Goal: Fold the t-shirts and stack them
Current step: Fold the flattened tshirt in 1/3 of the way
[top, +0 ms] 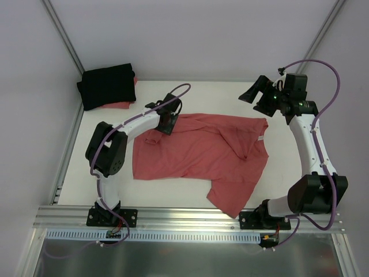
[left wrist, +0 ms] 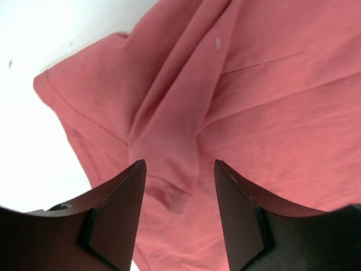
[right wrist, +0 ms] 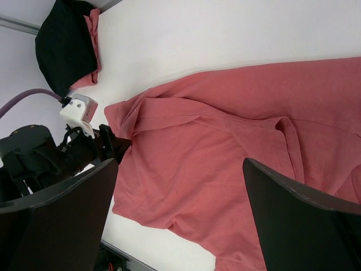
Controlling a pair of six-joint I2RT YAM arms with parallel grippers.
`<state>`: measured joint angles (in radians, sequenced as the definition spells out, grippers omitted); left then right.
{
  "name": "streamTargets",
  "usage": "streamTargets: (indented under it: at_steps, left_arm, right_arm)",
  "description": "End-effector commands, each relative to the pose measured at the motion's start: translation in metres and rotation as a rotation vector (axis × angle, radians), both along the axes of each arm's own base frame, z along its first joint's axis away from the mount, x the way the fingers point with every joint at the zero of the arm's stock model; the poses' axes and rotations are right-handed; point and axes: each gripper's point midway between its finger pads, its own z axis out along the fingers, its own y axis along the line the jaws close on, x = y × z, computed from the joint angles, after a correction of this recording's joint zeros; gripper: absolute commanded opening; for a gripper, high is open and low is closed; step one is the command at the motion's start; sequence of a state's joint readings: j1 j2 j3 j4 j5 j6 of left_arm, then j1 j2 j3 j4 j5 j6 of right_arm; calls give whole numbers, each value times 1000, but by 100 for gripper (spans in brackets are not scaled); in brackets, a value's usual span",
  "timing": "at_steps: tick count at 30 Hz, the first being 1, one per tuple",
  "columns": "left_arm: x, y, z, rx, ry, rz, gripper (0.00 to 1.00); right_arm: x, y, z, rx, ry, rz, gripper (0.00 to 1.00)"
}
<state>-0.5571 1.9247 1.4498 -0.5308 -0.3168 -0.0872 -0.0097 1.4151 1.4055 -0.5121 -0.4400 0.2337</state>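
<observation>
A coral-red t-shirt [top: 202, 153] lies spread and rumpled on the white table, a small white neck label at its right edge. It fills the left wrist view [left wrist: 271, 101] and shows in the right wrist view [right wrist: 225, 152]. A folded black t-shirt [top: 108, 85] lies at the back left on top of another folded coral-red one [top: 120, 105]; the black one also shows in the right wrist view [right wrist: 63, 48]. My left gripper [top: 166, 124] is open just above a bunched fold [left wrist: 169, 130] at the shirt's upper left. My right gripper [top: 253, 95] is open and empty, raised above the back right.
Metal frame posts [top: 63, 40] rise at the back corners and pale walls close in the table. An aluminium rail [top: 190, 216] runs along the near edge, holding both arm bases.
</observation>
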Motion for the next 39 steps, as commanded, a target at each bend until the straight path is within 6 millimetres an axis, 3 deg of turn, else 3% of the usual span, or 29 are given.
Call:
streamTargets:
  at_steps: [1,6,8,11,15,23,33,39]
  left_arm:
    - [-1,16,-5,99,-16,24,53]
    - [1,12,-13,95,0,24,52]
    - [3,8,-14,81,6,20,47]
    - [2,5,-21,73,28,17,0]
    - [3,6,-19,77,20,19,0]
    - [17,25,14,173,-82,9,0]
    - [45,85,70,356,-252,86,0]
    - [56,94,90,343,-304,104,0]
  right_arm:
    - [0,5,14,20,-46,20,99]
    - [0,4,14,19,-44,19,99]
    - [0,4,13,21,-39,16,100]
    - [2,2,14,33,-37,8,99]
    - [2,0,13,44,-30,-6,99]
    - [2,2,10,73,-20,-5,99]
    - [-1,3,6,78,-7,-2,99]
    - [-1,4,5,85,-3,-2,99]
